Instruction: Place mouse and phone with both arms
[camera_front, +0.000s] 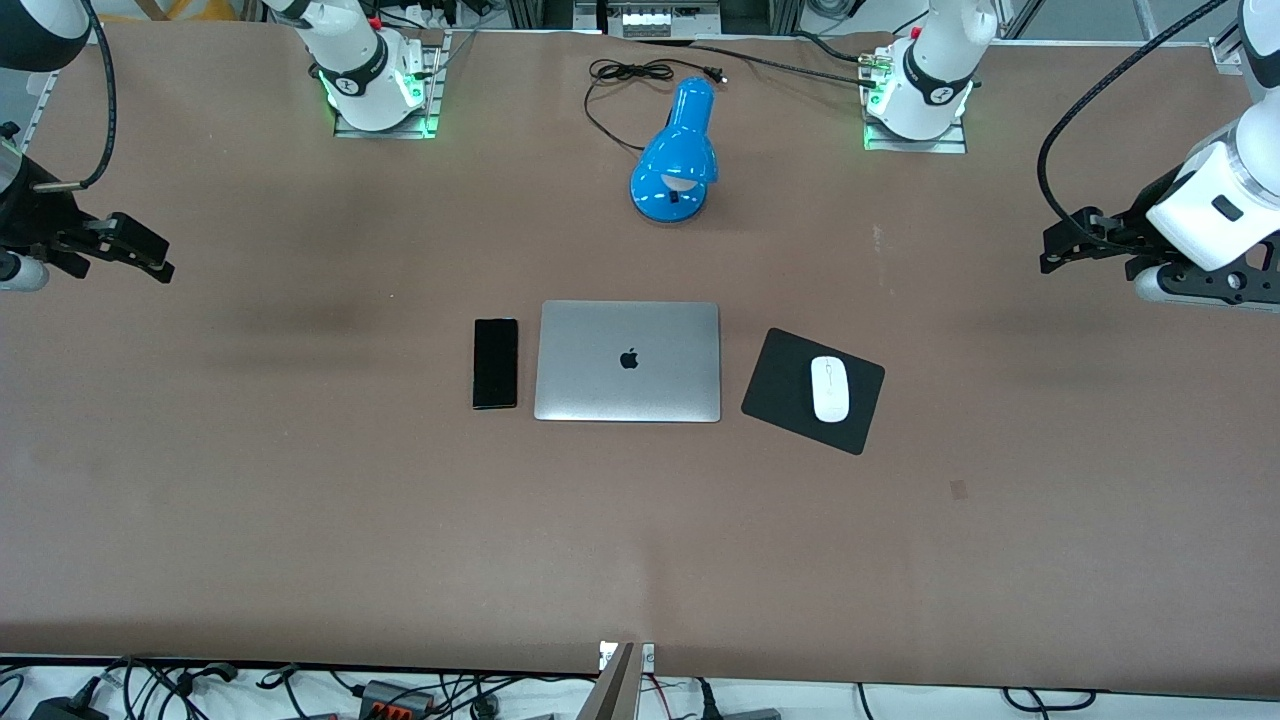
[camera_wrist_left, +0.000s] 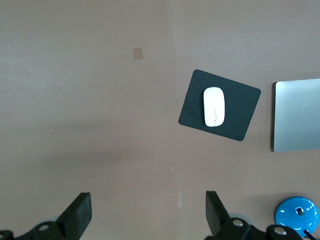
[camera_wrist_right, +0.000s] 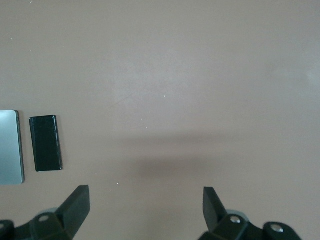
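Note:
The white mouse (camera_front: 829, 388) lies on a black mouse pad (camera_front: 780, 385) beside the closed silver laptop (camera_front: 628, 362), toward the left arm's end. It also shows in the left wrist view (camera_wrist_left: 214, 106). The black phone (camera_front: 495, 363) lies flat beside the laptop toward the right arm's end, and shows in the right wrist view (camera_wrist_right: 45, 142). My left gripper (camera_front: 1062, 246) is open and empty, up over bare table at its end; its fingers frame bare table (camera_wrist_left: 148, 212). My right gripper (camera_front: 140, 250) is open and empty over bare table at the other end (camera_wrist_right: 146, 207).
A blue desk lamp (camera_front: 676, 160) with a black cord (camera_front: 640, 75) stands between the two bases, farther from the front camera than the laptop. A small dark patch (camera_front: 959, 488) marks the table nearer the camera than the mouse pad.

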